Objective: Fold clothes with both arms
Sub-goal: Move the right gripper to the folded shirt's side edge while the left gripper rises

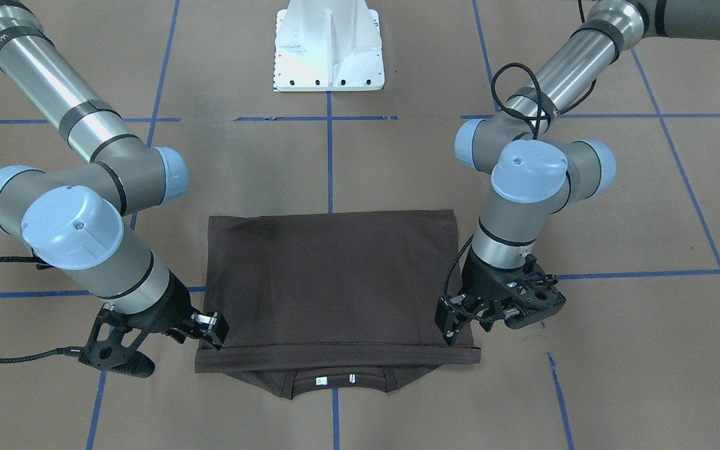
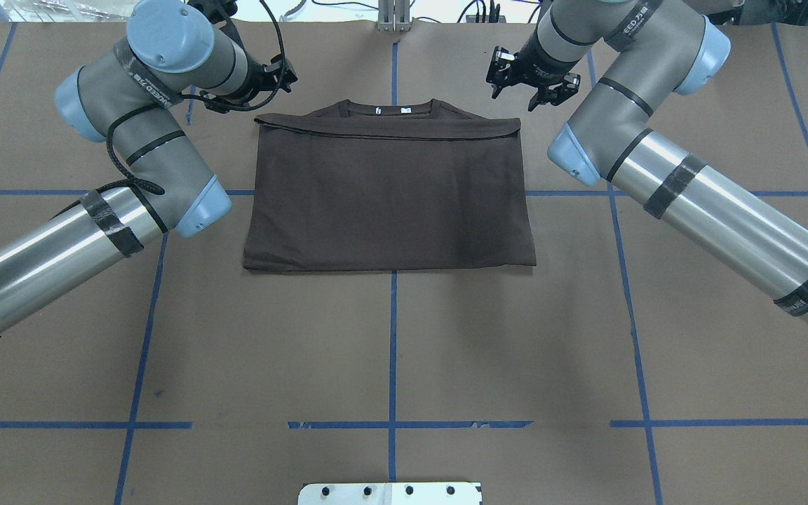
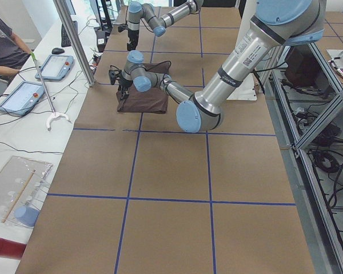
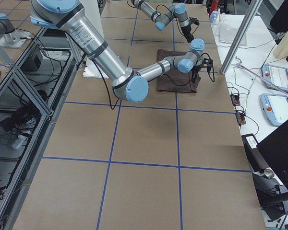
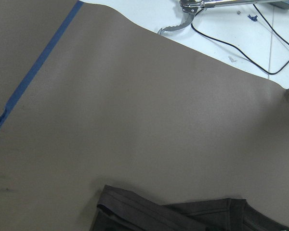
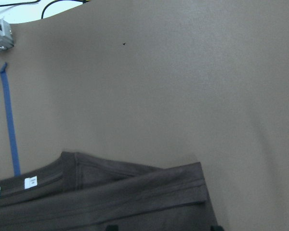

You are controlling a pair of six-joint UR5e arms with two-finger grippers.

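The dark brown T-shirt (image 1: 335, 281) lies flat on the table, folded in half with a hem laid just short of the collar. It also shows in the overhead view (image 2: 390, 189). Its collar and small white neck tags (image 1: 320, 380) point away from the robot. My left gripper (image 1: 457, 328) hovers at the shirt's far corner on my left side, seen overhead (image 2: 279, 76), open and empty. My right gripper (image 1: 213, 331) is at the other far corner (image 2: 532, 81), open and empty. The right wrist view shows the collar, tags (image 6: 31, 182) and folded hem. The left wrist view shows one shirt corner (image 5: 183, 216).
The white pedestal base (image 1: 329, 50) stands behind the shirt on the robot's side. Blue tape lines (image 2: 393, 337) grid the brown table. Beyond the far table edge lie cables and a metal clamp (image 5: 188, 14). A seated person (image 3: 3, 45) and tablets are there.
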